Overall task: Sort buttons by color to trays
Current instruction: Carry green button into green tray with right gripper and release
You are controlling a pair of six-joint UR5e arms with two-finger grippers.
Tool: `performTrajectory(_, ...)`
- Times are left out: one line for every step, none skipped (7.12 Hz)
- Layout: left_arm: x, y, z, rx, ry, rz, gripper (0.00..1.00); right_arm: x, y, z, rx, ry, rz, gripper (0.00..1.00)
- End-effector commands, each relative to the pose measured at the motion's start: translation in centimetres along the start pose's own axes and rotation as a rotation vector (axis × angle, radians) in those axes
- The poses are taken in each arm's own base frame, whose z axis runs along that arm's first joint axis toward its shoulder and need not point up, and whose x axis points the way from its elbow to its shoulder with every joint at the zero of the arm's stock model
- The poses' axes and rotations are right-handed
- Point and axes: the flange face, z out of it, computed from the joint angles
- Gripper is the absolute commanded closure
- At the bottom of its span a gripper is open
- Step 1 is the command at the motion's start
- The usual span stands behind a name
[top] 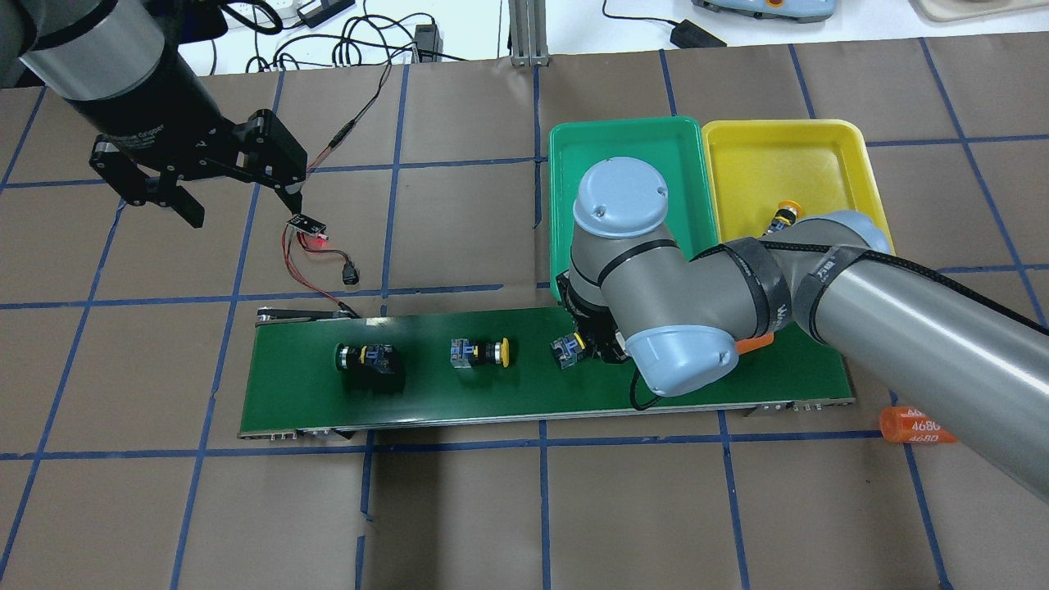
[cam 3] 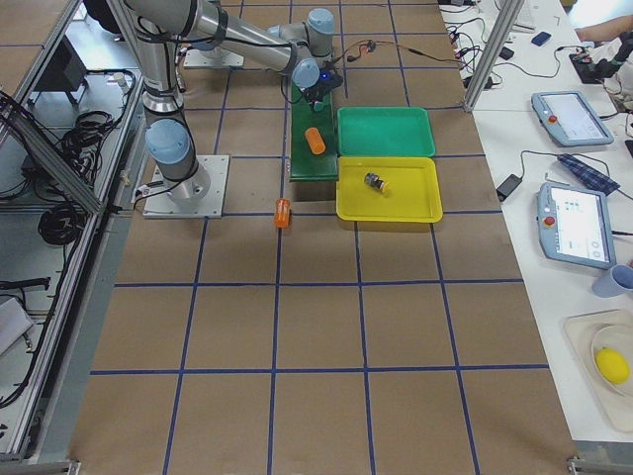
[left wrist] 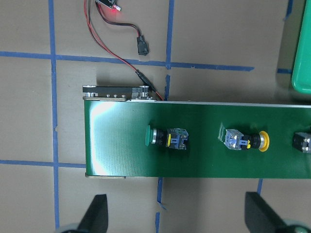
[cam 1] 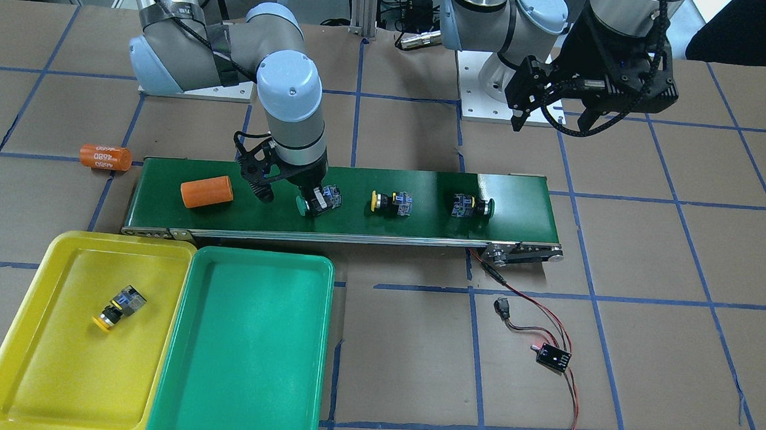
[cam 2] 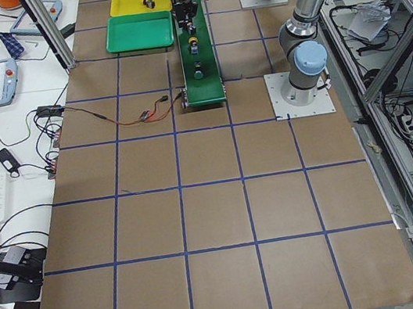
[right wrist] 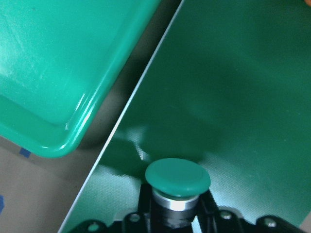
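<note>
Right tool (cam 1: 315,203) clamps a green button (right wrist: 178,177) down at the conveyor belt (cam 1: 422,223), orange cylinder (cam 1: 207,191) close beside, green tray (cam 1: 256,255) just past the belt's edge. Left tool (top: 246,213) hangs wide apart above the bench (cam 1: 649,255).

The right arm (top: 901,328) is silver-grey tubing with pale blue, screw-dotted joint caps (top: 616,192), black tape bands (top: 758,274) and a thin black cable (top: 942,282) along it. At ten o'clock in the overhead view, the left arm (top: 98,49) ends in a black, white-lettered wrist (top: 156,106) and black left gripper (top: 246,211)
</note>
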Motion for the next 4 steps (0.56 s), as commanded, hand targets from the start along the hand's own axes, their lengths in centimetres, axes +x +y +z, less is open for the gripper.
performTrajectory(1.8, -0.3, 0.3, 0.029, 0.002, 0.042, 0.0, 0.0, -1.0, -1.1, 0.028, -0.012, 0.0, 1.0)
performTrajectory(2.0, -0.3, 0.6, 0.038, 0.003, 0.053, 0.0, -0.1, -2.3, -3.3, 0.089, -0.042, 0.011, 1.0)
performTrajectory(2.1, -0.3, 0.7, 0.036, 0.007, 0.055, 0.0, -0.8, -7.2, -4.7, 0.091, -0.068, 0.03, 1.0)
performTrajectory(2.1, -0.3, 0.8, 0.033, 0.007, 0.058, 0.0, -0.9, -12.6, -6.1, 0.075, -0.105, 0.05, 1.0)
